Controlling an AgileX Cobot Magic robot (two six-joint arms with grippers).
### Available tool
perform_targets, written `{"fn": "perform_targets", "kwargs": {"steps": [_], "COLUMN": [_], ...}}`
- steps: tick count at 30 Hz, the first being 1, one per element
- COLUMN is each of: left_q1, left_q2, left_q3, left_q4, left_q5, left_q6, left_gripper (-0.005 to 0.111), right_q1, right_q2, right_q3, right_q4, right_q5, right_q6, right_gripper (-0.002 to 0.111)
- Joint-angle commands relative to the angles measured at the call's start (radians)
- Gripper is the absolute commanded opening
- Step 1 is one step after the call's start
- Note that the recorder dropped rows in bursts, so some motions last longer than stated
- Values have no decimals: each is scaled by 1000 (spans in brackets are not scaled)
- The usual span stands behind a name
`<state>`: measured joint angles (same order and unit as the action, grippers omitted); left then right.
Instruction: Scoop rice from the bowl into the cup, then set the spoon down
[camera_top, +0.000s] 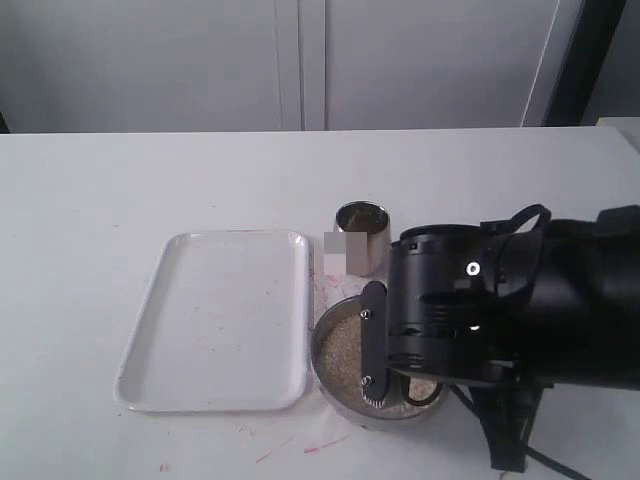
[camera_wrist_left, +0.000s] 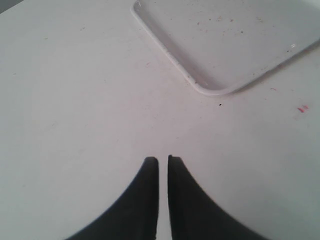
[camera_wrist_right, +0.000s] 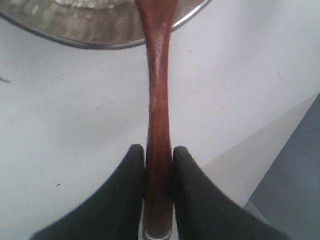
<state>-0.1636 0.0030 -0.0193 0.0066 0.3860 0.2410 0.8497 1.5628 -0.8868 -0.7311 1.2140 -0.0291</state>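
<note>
In the exterior view, take the bowl (camera_top: 318, 352) as your marker. It sits on the worktop (camera_top: 90, 210) with rice (camera_top: 345, 348) showing in its uncovered half. The cup (camera_top: 372, 248) stands upright just behind the bowl, and the white tray (camera_top: 220, 320) lies just beside the bowl, on the side away from the right arm (camera_top: 480, 310). That arm hangs over the other half of the bowl and hides it. You cannot see the spoon here.

In the left wrist view, the left jaws are drawn together to a thin slit with nothing between them. They are over bare worktop, with only a corner of the tray ahead and the bowl out of view.

In the right wrist view, the right jaws are clamped on the slim handle of the spoon (camera_wrist_right: 159, 90). The handle runs out across the bowl's rim, over the rice inside. The spoon's head is cut off by the frame, so you cannot tell whether it is loaded.

Watch three things from here:
- **Grip:** the hold looks far back on a smooth, narrow handle. A loaded head could twist or droop and shed grains.
- **Cup mouth:** it is much narrower than the bowl, so a slightly off pour would likely scatter rice on the worktop beside the bowl.
- **Arm bulk:** the arm is close to the cup, and a careless swing could knock it over.
</note>
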Motion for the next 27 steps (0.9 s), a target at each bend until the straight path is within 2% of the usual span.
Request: {"fn": "perform_targets", "kwargs": {"steps": [1,12,27], "left_q1": [-2,-2,-2], "left_q2": [-3,-3,-3], "left_q3": [9,9,9], "left_q4": [-1,-1,-1], "left_q5": [33,33,33], "left_q6": [-6,-6,-6], "left_gripper": [14,14,14], "right_q1": [7,2,-80], "right_q2": [-34,-52,-83], "right_q3": [4,4,4], "right_q4": [58,164,223], "right_q5": [-4,-36,-93], "right_q6": [7,7,63], "right_gripper": [0,0,0]}}
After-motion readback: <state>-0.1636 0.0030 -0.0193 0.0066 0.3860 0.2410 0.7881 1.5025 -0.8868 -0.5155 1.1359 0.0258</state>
